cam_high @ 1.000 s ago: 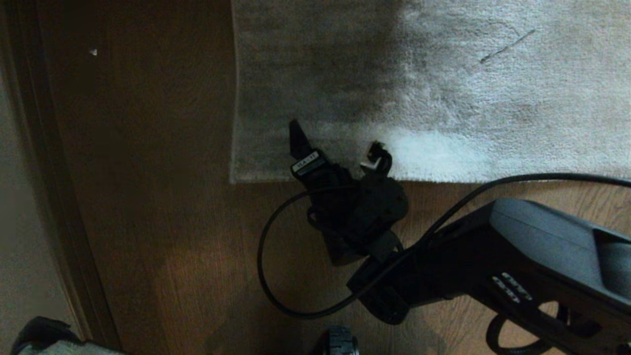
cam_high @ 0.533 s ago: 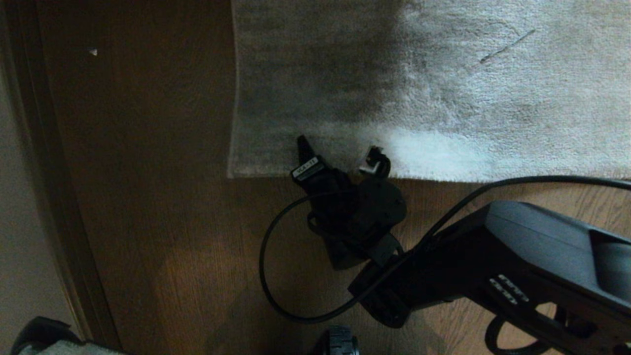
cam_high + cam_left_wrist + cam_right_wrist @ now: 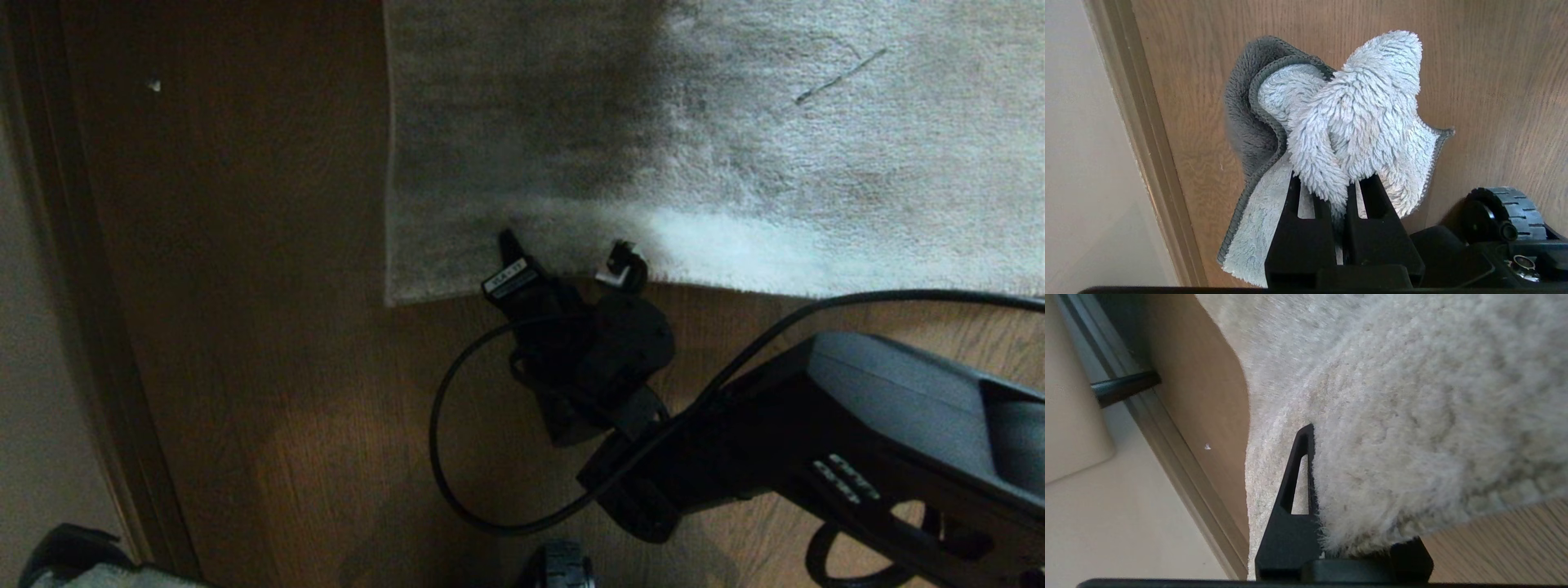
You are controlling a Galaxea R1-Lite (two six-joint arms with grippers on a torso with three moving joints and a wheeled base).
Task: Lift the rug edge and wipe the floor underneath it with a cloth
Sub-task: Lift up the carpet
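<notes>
Right gripper (image 3: 563,257) is down at the rug edge (image 3: 735,282), close to the rug's near-left corner, and its jaws are now pinched onto the plush border. The right wrist view shows it clearly: one black finger (image 3: 1296,490) lies on top of the pile, the other is buried beneath a bunched fold of rug (image 3: 1392,457). A second ago those fingers stood wide apart over the border; now they have drawn together and the edge beside them has puckered and shifted slightly. There is a small white label (image 3: 506,278) on the gripper body, but its writing is too small to read. Left gripper (image 3: 1340,196) is parked low by the baseboard (image 3: 1147,143), clamped shut on the cloth (image 3: 1347,122), a fluffy pale rag with a grey stitched hem, hanging above the floor (image 3: 269,327). Brown wood-grain planks run bare along the rug's near side.
</notes>
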